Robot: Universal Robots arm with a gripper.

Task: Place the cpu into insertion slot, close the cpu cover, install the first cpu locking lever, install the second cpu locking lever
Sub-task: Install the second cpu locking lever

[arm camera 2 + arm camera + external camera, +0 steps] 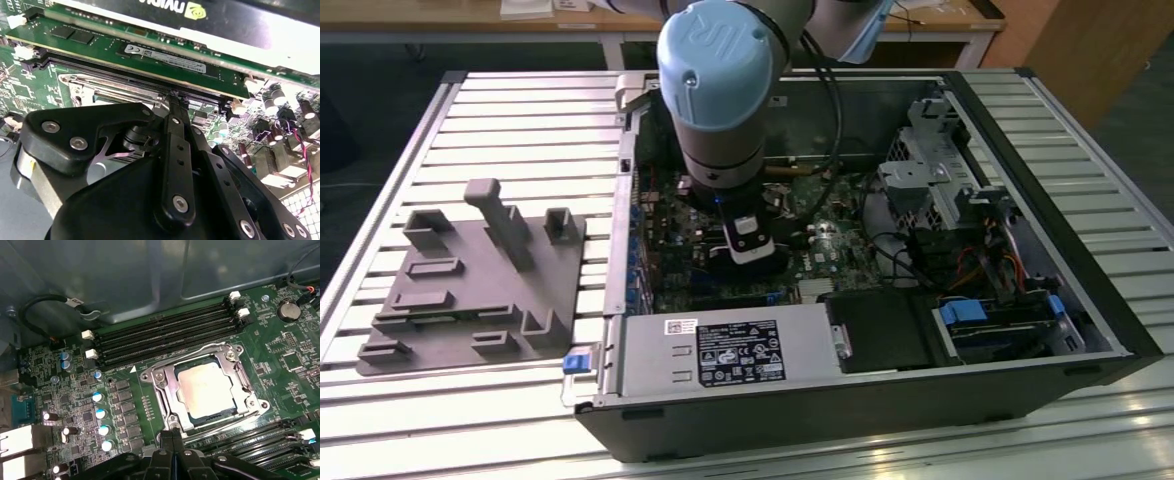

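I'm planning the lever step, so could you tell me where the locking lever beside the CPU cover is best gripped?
Probably at its bent free end, approached from above. In the first wrist view the locking lever, a thin wire rod, runs along the cpu cover near the memory slots, leaving little room sideways.

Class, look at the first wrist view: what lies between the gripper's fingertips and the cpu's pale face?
In the first wrist view, the cpu cover's metal frame edge separates the gripper from the cpu.

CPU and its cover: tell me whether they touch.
Touching. In the first wrist view the cover lies closed around the CPU, its frame overlapping the chip's edges with no gap visible.
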